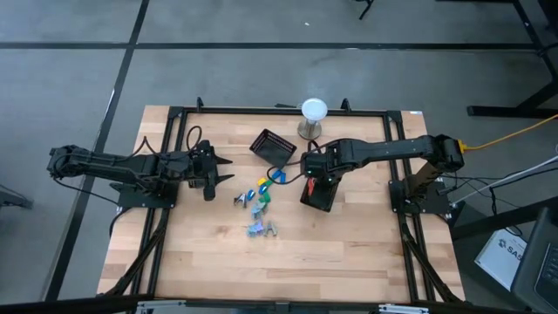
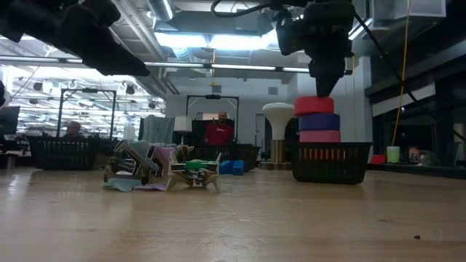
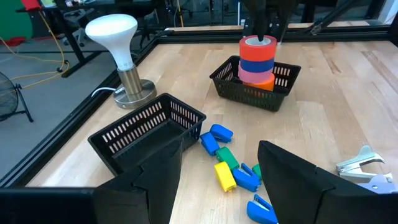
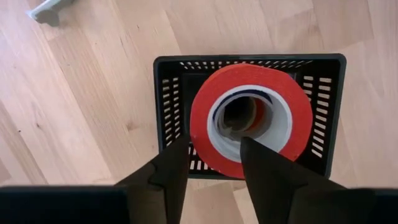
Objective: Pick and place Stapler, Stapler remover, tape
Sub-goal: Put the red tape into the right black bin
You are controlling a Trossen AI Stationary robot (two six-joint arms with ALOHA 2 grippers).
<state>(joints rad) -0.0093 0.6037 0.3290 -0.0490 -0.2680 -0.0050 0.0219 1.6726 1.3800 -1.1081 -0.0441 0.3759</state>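
Right gripper (image 4: 211, 163) is held directly above the stack of tape (image 3: 257, 60) in the upright black basket (image 3: 283, 93), its fingers parted and not clamped on anything. Four rolls are seen stacked there, red uppermost, so the tape appears largely placed. Small blue, green and yellow staplers (image 3: 227, 165) and metal stapler removers (image 2: 193, 175) lie loose on the worktop (image 1: 349, 253), beside a second basket (image 3: 146, 134) standing upright; these are judged left to do. Left gripper (image 1: 222, 174) waits nearby, fingers apart.

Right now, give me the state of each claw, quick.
Left claw: open, empty, near the empty black basket.
Right claw: open, holding nothing, above the red tape roll.
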